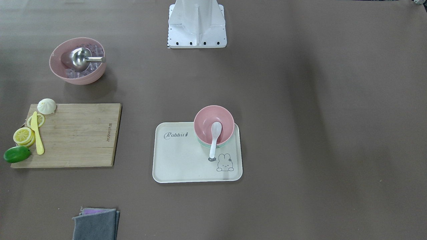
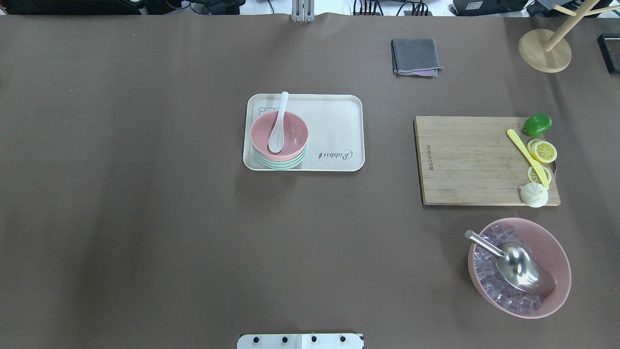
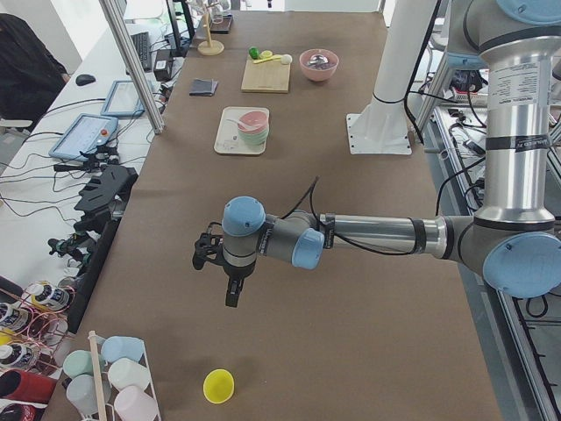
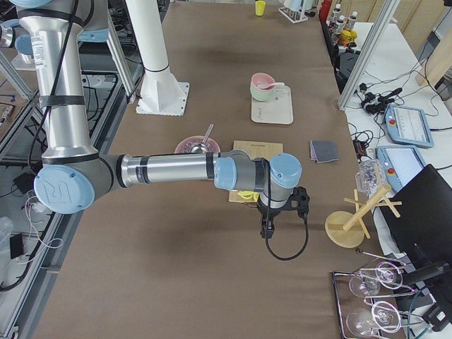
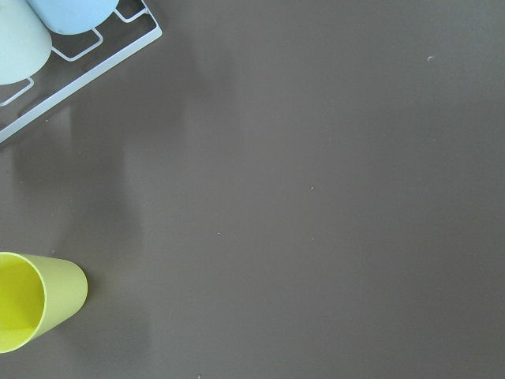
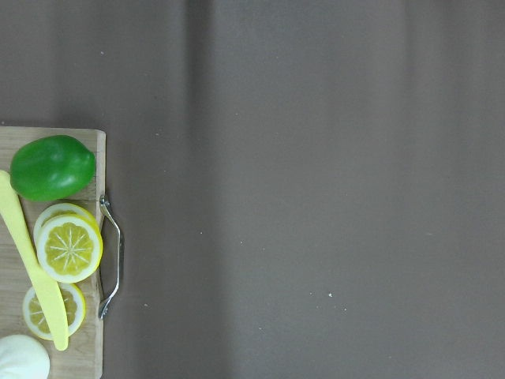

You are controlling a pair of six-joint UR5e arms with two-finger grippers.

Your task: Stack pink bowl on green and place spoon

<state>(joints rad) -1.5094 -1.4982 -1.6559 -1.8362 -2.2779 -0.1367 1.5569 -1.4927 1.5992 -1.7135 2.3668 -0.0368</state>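
The pink bowl [image 1: 205, 120] sits nested on the green bowl [image 1: 203, 143] at a corner of the cream rabbit tray [image 1: 180, 160]. The white spoon [image 1: 215, 131] lies in the pink bowl with its handle over the rim. The overhead view shows the same pink bowl [image 2: 293, 131], green bowl [image 2: 281, 165], spoon [image 2: 279, 127] and tray [image 2: 334, 126]. My left gripper [image 3: 230, 294] hangs over bare table far from the tray. My right gripper [image 4: 266, 229] hangs beyond the cutting board. Both show only in the side views, so I cannot tell whether they are open or shut.
A wooden cutting board [image 2: 470, 160] carries a lime [image 2: 537, 124], lemon slices, a yellow knife and a white bun. A large pink bowl [image 2: 552, 242] holds ice cubes and a metal scoop. A grey cloth [image 2: 415, 55], a wooden stand [image 2: 545, 51] and a yellow cup [image 5: 31, 300] are also there.
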